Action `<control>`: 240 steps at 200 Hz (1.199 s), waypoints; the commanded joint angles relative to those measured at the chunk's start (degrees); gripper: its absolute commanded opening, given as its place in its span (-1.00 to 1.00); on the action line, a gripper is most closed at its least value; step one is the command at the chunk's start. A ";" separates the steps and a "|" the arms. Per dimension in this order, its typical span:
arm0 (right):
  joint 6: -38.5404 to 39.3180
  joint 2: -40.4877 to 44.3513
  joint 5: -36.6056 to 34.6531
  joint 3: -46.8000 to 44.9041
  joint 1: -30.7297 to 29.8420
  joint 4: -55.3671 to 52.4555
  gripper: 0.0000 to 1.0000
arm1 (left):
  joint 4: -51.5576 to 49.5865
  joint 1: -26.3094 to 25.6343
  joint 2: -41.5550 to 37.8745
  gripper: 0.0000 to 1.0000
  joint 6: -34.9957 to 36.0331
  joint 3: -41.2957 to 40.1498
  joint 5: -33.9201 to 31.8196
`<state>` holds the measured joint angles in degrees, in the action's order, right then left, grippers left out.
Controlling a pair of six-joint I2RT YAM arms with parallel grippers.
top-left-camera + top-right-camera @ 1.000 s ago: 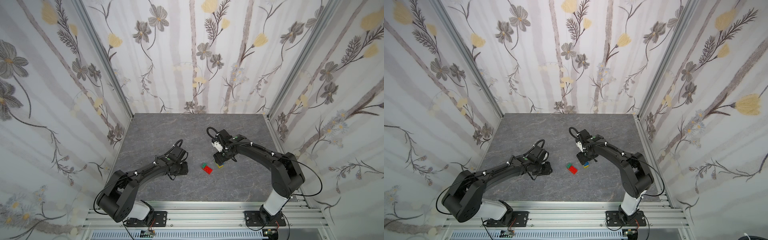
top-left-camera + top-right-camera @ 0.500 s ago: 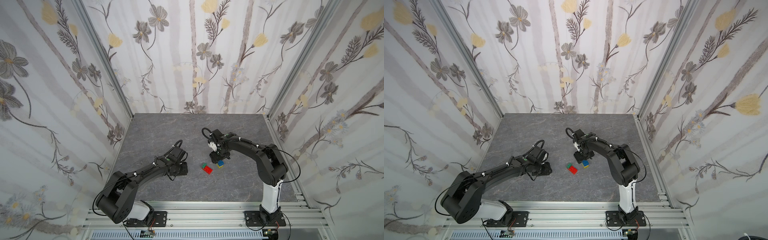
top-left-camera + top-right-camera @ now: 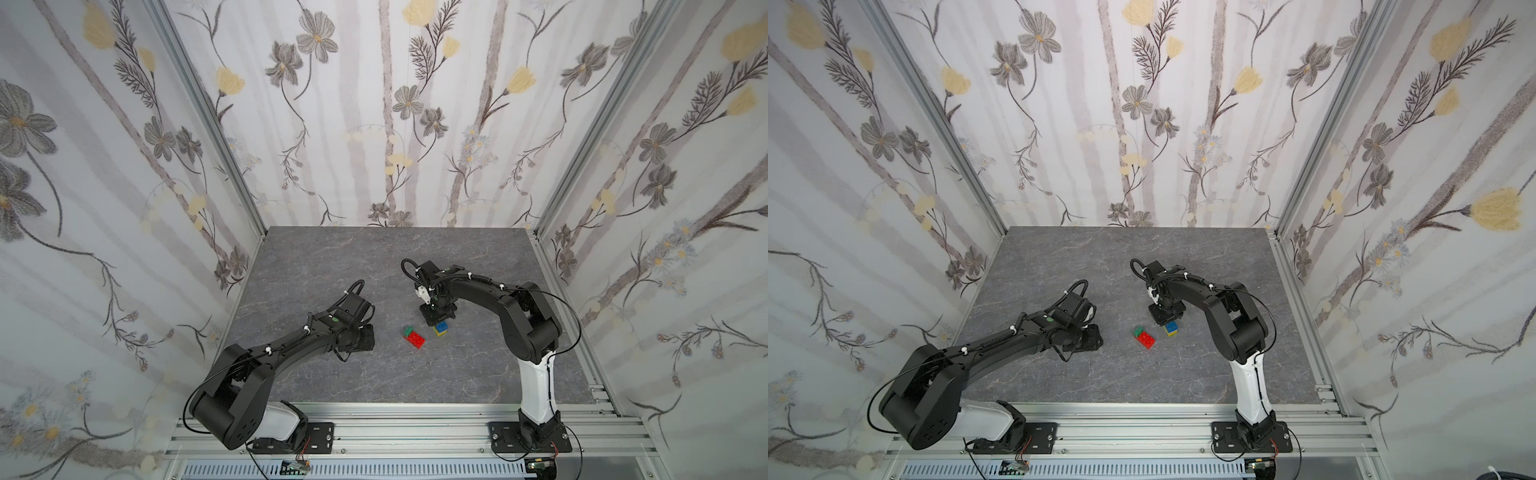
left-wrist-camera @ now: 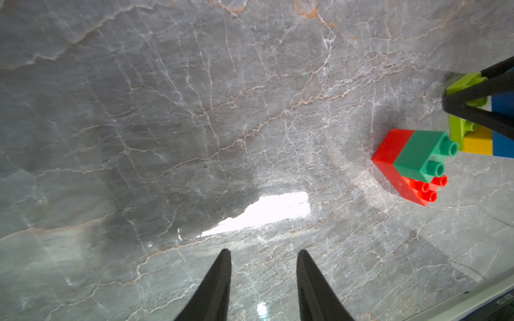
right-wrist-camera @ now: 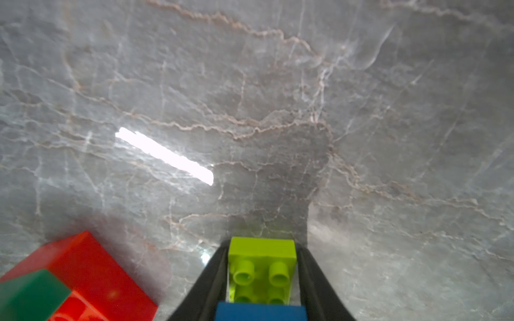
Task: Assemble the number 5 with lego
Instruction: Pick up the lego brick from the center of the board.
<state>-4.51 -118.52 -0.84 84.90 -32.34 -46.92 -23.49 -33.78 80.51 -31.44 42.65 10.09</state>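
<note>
Now right hand (image 5: 261, 266) closed onto lime-green brick (image 5: 262, 250), formerly wider, left hand (image 4: 262, 255) slightly parted, empty.

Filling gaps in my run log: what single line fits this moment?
right hand: shut on lime-green brick | left hand: open, idle | red brick: on table

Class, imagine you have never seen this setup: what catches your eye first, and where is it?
The bright bricks on the grey marbled table: a dark green brick stacked on a red brick near the middle. Beside it, the right tool grips a lime-green brick in a stack with a yellow brick and a blue brick, while the left tool hangs open and empty.
</note>
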 commanded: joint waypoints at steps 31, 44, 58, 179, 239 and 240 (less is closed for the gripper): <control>0.45 0.23 2.51 0.04 -0.10 -0.88 -0.44 | -0.48 0.10 -0.10 -0.20 0.12 -0.28 -1.03; 0.94 1.17 2.76 -0.05 -0.15 -1.06 -0.45 | -0.36 0.02 -0.01 -0.20 0.20 -0.17 -0.97; 1.64 2.66 3.34 -0.18 -0.51 -1.52 -0.46 | -0.07 0.03 0.08 -0.20 0.25 -0.14 -0.95; 9.32 8.00 8.85 5.34 -9.58 -8.95 -0.48 | 2.16 0.06 -0.23 -0.20 0.09 -1.76 -0.56; 8.87 5.29 8.35 6.06 -11.61 -9.54 -0.49 | 2.95 0.04 -2.59 -0.20 -0.49 -4.47 -1.21; 8.80 5.21 8.37 6.10 -11.61 -9.57 -0.50 | 2.98 0.03 -2.57 -0.20 -0.48 -4.53 -1.21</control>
<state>4.16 -112.29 7.35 90.37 -43.51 -54.50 -21.61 -33.76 78.61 -31.51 38.85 10.04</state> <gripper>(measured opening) 0.333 0.398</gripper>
